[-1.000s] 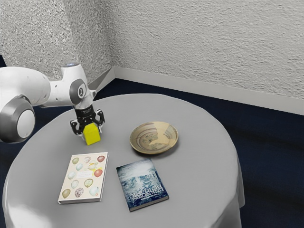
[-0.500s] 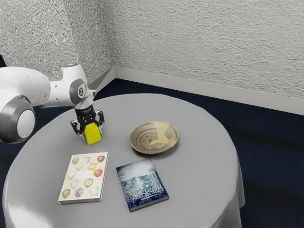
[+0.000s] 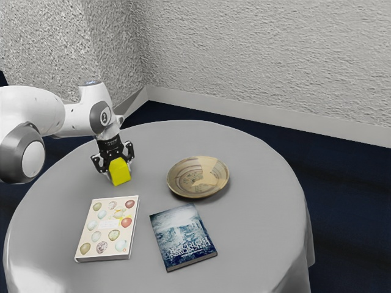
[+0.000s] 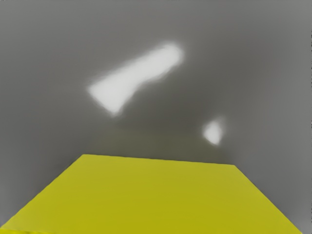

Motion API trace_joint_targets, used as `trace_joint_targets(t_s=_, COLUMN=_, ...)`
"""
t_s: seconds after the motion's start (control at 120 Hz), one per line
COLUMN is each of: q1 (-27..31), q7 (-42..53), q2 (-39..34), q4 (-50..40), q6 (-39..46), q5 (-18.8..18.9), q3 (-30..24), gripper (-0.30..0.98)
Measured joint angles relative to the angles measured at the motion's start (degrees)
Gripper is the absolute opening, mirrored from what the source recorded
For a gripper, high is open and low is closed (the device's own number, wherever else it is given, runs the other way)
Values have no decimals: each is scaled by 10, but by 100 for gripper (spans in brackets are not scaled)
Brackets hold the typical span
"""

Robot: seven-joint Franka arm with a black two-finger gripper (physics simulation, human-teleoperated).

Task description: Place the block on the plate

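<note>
Partly cropped in wrist view: block (image 4: 156,195), apart from plate (image 3: 183,182)

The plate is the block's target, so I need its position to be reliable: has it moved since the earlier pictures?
No. In the exterior view, the plate keeps its place against the table edge, with no visible shift.

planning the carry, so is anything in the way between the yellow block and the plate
Nothing visible stands between the yellow block and the plate, only bare tablecloth. The two books, egg-covered and blue, lie off to the side of that path.
</note>
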Motion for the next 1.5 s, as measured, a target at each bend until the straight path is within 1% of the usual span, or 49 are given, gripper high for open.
trace_joint_targets(t_s=0.167, q1=0, q7=0, q2=0, q4=0, q6=0, q5=0, q3=0, gripper=47)
trace_joint_targets(t_s=0.675, q1=-5, q7=1, q2=-24, q4=-1, q6=-18, q5=4, q3=0, gripper=41)
trace_joint_targets(t_s=0.867, q1=-17, q7=0, q2=-59, q4=-1, q6=-36, q5=7, q3=0, gripper=39)
trace_joint_targets(t_s=1.033, q1=-48, q7=0, q2=-104, q4=-1, q6=-58, q5=20, q3=-1, gripper=39)
trace_joint_targets(t_s=1.133, q1=-56, q7=2, q2=-125, q4=-2, q6=-70, q5=34, q3=-27, gripper=39)
trace_joint_targets(t_s=1.225, q1=-55, q7=7, q2=-131, q4=-1, q6=-76, q5=47, q3=-66, gripper=39)
trace_joint_targets(t_s=1.308, q1=-51, q7=14, q2=-131, q4=4, q6=-79, q5=55, q3=-103, gripper=39)
trace_joint_targets(t_s=1.433, q1=-51, q7=25, q2=-125, q4=18, q6=-81, q5=76, q3=-157, gripper=39)
trace_joint_targets(t_s=1.5, q1=-49, q7=29, q2=-115, q4=29, q6=-81, q5=92, q3=-185, gripper=39)
